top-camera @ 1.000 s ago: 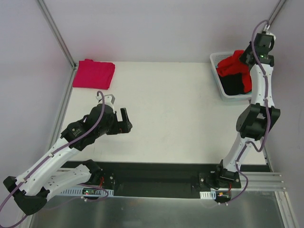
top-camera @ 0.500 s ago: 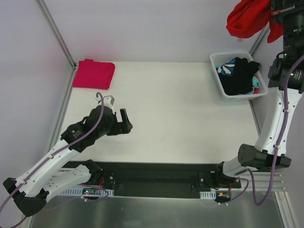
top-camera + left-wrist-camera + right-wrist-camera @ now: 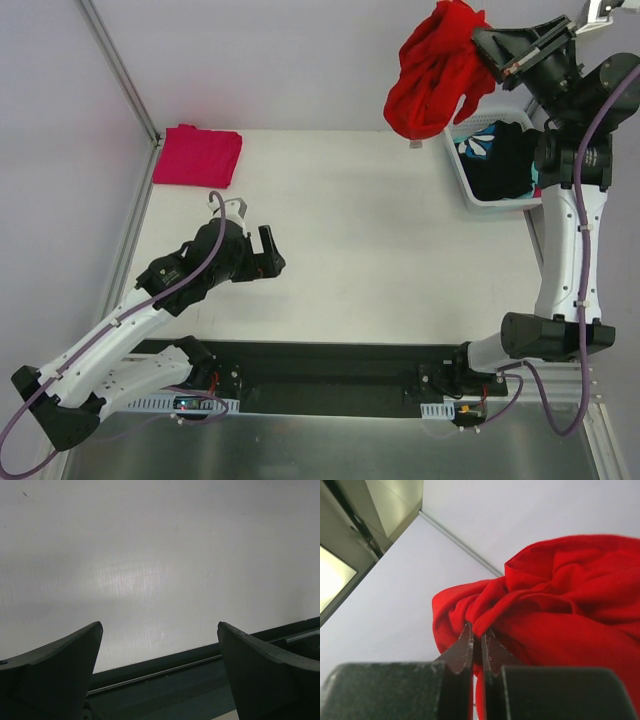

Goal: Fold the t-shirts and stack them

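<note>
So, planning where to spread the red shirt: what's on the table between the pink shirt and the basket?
Nothing; the top view shows bare table between the pink shirt and the basket.

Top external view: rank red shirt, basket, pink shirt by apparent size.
1. red shirt and basket: about alike. The shirt hangs nearer the camera from the right pincer, so no ranking between them.
2. Folded pink shirt: clearly smallest.

You've got one plain bright red shirt (image 3: 435,75), one magenta-pink shirt (image 3: 197,155), a black garment (image 3: 505,165), a teal-and-white patterned garment (image 3: 478,143), a white basket (image 3: 457,165).
</note>
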Robot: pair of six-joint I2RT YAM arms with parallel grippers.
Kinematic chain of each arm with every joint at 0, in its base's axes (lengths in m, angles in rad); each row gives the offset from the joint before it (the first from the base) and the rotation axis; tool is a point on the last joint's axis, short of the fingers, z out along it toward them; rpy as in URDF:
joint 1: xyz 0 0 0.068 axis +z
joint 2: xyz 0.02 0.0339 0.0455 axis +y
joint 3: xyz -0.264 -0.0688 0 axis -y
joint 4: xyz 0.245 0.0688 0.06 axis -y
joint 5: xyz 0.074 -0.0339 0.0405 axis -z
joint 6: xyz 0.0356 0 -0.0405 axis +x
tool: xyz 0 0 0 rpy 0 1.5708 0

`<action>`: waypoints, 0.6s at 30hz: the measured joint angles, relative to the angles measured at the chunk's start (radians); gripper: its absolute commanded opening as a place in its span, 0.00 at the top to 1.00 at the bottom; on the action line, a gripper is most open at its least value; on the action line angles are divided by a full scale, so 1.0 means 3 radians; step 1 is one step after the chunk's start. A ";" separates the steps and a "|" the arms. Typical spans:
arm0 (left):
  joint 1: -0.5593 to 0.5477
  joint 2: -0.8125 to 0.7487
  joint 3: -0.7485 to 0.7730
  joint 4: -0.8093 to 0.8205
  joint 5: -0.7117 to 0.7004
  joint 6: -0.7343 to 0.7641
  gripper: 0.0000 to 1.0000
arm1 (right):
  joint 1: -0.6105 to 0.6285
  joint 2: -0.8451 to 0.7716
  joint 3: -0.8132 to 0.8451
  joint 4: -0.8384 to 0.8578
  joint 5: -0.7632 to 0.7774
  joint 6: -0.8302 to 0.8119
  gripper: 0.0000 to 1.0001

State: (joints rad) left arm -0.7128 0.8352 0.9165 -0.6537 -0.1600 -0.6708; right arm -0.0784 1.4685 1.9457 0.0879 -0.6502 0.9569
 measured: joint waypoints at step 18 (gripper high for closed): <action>0.0000 0.0164 -0.0015 0.0102 0.0010 -0.0037 0.01 | 0.0479 -0.0807 -0.0506 -0.0440 -0.0192 -0.0495 0.15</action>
State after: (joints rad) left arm -0.7128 0.8845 0.9119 -0.6231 -0.1570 -0.6819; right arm 0.0654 1.2263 1.7939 -0.0441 -0.7078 0.8085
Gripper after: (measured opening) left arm 0.992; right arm 0.846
